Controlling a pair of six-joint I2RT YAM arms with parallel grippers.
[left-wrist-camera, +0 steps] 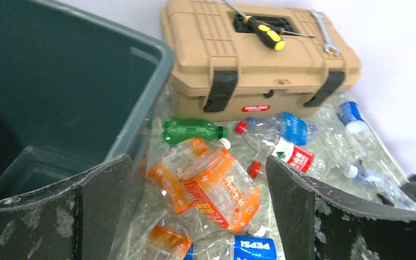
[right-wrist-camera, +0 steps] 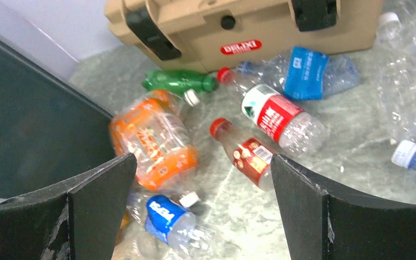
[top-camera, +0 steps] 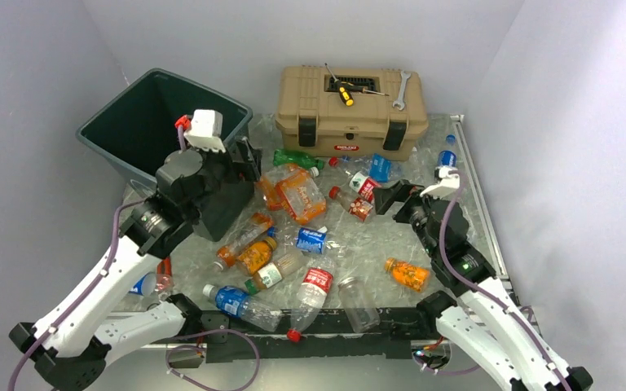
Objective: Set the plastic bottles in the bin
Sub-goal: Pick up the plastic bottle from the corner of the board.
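Now, plastic bottles [top-camera: 297, 198]: strewn over the tabletop [top-camera: 379, 244] in front of the tan toolbox [top-camera: 350, 122].
Bin [top-camera: 159, 106]: upright, left of the toolbox.
Left gripper [top-camera: 244, 159]: fingers [left-wrist-camera: 103, 211] spread, empty, front-left of the toolbox.
Right gripper [top-camera: 391, 197]: fingers [right-wrist-camera: 103, 211] spread, empty, before the toolbox.

Bin [top-camera: 143, 114] dk green. Toolbox [top-camera: 350, 114] tan, blk latches [top-camera: 306, 124], red badge [top-camera: 346, 147]. Screwdriver handle [top-camera: 344, 93] yellow/blk. Green bottle [top-camera: 296, 158], orange bottles [top-camera: 297, 195], clear bottles [top-camera: 313, 287] w/ red or blue labels.

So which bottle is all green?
The green bottle lying on its side just in front of the tan toolbox. It's the only green one; the others are clear or orange.
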